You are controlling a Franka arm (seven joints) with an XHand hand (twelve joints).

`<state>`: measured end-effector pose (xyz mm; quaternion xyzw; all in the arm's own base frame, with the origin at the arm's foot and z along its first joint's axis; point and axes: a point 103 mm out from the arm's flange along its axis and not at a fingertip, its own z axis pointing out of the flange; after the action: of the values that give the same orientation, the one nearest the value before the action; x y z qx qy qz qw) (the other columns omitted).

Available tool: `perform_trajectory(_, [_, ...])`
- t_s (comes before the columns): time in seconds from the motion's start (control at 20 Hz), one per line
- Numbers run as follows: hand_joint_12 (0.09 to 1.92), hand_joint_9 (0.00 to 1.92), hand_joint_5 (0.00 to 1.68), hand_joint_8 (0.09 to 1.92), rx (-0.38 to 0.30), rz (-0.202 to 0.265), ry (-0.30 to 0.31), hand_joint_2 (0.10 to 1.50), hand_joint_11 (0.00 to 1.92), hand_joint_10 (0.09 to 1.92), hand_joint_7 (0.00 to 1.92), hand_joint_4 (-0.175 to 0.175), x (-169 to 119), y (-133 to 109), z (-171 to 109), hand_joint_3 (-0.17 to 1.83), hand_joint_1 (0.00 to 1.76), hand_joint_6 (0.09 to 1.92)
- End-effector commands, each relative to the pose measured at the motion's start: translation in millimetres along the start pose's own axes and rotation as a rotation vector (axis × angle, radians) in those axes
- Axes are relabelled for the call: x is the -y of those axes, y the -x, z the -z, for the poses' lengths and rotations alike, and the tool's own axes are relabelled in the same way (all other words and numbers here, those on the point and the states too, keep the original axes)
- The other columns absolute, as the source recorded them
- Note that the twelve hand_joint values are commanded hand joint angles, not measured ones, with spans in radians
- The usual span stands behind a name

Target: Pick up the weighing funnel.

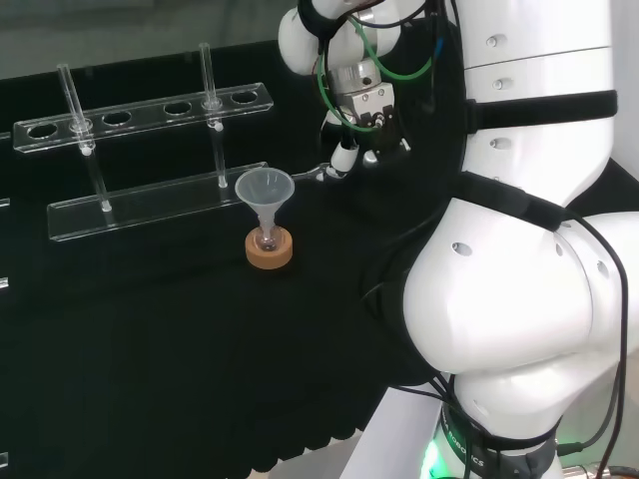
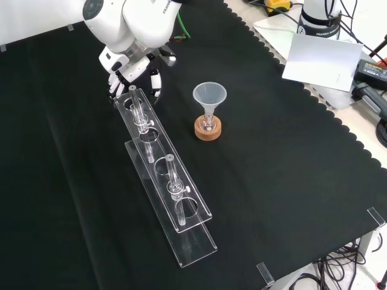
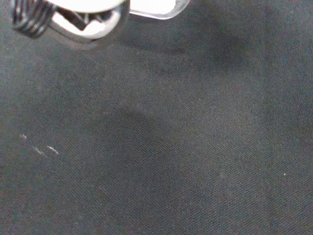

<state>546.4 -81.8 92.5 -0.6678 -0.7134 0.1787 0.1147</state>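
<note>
Nearest up front, a clear rack (image 2: pixel 175 205) was laid lengthwise from the bench's (image 2: pixel 290 181) near edge toward its far edge, front view. Right at the rack's far end the hand (image 2: pixel 133 67) was seen, fingers (image 2: pixel 156 81) pointed down at the bench and left unclenched, nothing wrapped afaict. The weighing funnel (image 1: pixel 321 174) was spotted standing just beside the fingertips in the head view; contact couldn't be made out. The funnel (image 2: pixel 209 95) was parked in its flask (image 2: pixel 208 123) on a cork ring (image 2: pixel 208 130) mid-bench.

White arm (image 1: pixel 519 249) reaching forward, hand (image 2: pixel 130 69) low, palm facing down.
</note>
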Motion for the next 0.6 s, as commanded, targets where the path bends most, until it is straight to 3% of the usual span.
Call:
perform_trajectory(0.05, [1.3, 0.63, 0.58, 0.67, 0.005, 0.013, -0.005, 0.59, 0.53, 0.56, 0.33, -0.019, -2.9, -3.3, -2.9, 0.52, 0.93, 0.09])
perform_trajectory(0.6, [1.3, 0.64, 0.58, 0.67, 0.01, 0.029, -0.01, 0.58, 0.54, 0.56, 0.34, -0.018, -6.2, -6.3, -7.4, 0.54, 0.93, 0.09])
